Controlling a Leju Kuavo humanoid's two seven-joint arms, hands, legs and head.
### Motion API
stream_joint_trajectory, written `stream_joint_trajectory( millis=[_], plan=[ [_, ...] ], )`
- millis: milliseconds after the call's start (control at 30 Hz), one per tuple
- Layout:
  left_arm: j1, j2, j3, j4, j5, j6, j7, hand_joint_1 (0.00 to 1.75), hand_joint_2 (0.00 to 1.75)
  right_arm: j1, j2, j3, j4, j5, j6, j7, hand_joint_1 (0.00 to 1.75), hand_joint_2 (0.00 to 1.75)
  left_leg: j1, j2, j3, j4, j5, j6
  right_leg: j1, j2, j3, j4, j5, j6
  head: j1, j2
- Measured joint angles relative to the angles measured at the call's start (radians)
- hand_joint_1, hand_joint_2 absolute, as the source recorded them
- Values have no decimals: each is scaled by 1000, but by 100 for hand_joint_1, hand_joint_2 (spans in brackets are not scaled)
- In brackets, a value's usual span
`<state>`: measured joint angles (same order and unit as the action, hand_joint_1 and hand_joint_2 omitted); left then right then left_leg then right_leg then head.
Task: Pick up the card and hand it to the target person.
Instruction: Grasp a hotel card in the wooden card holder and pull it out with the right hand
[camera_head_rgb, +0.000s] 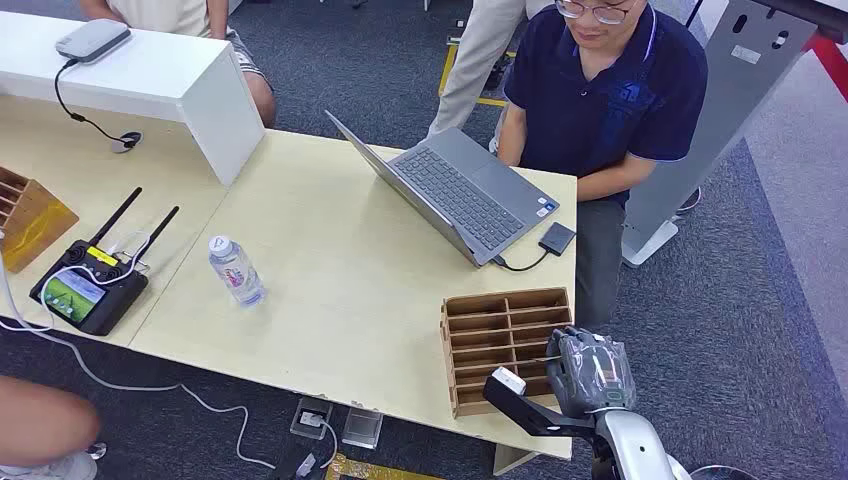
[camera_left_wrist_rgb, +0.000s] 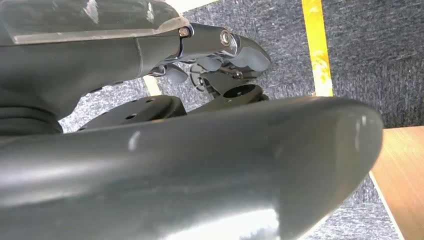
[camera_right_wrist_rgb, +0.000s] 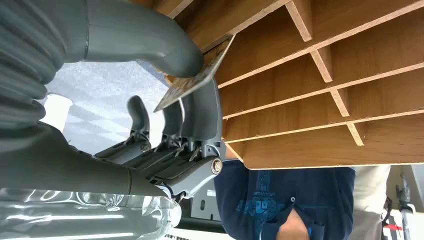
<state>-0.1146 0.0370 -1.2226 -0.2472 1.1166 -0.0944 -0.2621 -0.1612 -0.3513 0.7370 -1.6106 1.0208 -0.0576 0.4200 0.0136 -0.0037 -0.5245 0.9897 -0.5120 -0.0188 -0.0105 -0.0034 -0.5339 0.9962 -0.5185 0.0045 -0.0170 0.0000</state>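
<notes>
With the card (camera_right_wrist_rgb: 192, 80) pinched between my right hand's (camera_head_rgb: 590, 372) thumb and fingers at the wooden rack (camera_head_rgb: 503, 345), I'm mid-pickup. Next I must draw it out and reach toward the seated person (camera_head_rgb: 600, 100). My left hand (camera_left_wrist_rgb: 220, 55) looks curled, holding nothing.

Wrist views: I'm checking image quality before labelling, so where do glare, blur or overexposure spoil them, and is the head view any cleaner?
Left wrist view: the left hand sits so close that it looks soft, with bright sheen along its cover. Right wrist view: a blown-out patch behind the fingers, glare on the clear wrap, yet the card and wooden rack stay sharp. Head view: even light, faint shadows on the table.
</notes>
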Motion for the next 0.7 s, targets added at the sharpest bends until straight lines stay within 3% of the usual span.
stream_joint_trajectory(
  millis=[267,700],
  plan=[
    [0,0,0,0,0,-1,0,0,0,0,0,-4,-2,5,-6,4,159,175,0,0,0,0,0,0,0,0,0,0,0,0,0,0],
    [0,0,0,0,0,-7,-52,0,0,0,0,-5,-9,14,-15,-8,161,175,0,0,0,0,0,0,0,0,0,0,0,0,0,0]
  ],
)
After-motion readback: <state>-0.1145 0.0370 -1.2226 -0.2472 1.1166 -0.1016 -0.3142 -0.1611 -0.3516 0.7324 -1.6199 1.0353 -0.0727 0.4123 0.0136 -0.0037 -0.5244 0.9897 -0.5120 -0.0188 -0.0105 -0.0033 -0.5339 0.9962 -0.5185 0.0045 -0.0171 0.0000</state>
